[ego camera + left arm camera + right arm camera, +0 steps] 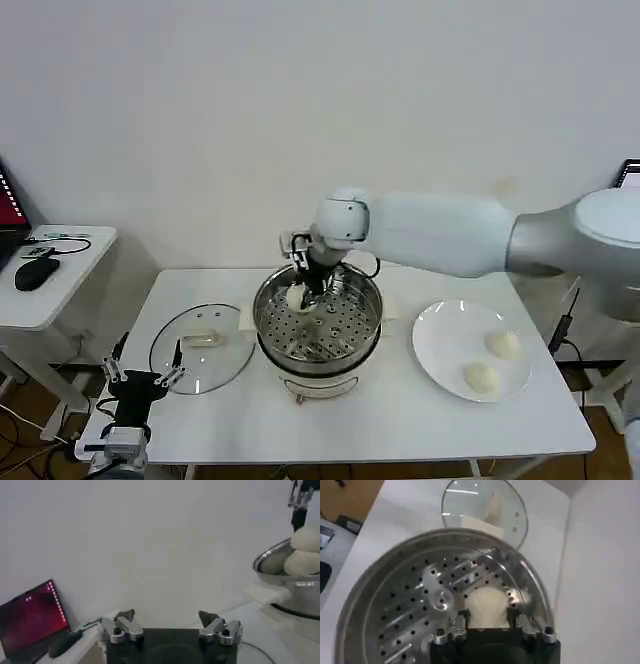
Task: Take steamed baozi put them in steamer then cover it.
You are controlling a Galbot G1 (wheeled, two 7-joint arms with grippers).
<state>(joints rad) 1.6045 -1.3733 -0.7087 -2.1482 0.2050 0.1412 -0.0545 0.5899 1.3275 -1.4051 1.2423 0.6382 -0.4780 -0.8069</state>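
My right end effector [303, 290] reaches over the round shiny stainless-steel steamer [370, 318] in the middle of the white counter [400, 420], at the pot's far left rim. Its fingers pinch a smooth cream-white steamed baozi [298, 297], held just above the perforated steel tray; in the right wrist view the bun [487, 605] sits between the two fingers [463, 619], close to the pot's wall.

Two more cream-white buns lie on the flat white plate [440, 345] to the right of the steamer: one [502, 343] toward the plate's far side, the other [481, 376] nearer its front edge. They are apart from each other.

The round clear glass cover [202, 348] with its pale cream bar handle [203, 340] lies flat on the counter just left of the steamer.

My left end effector [141, 377] waits high at the counter's front left corner, near the cover's edge, its fingers spread and holding nothing; the left wrist view shows the same wide gap [167, 625].
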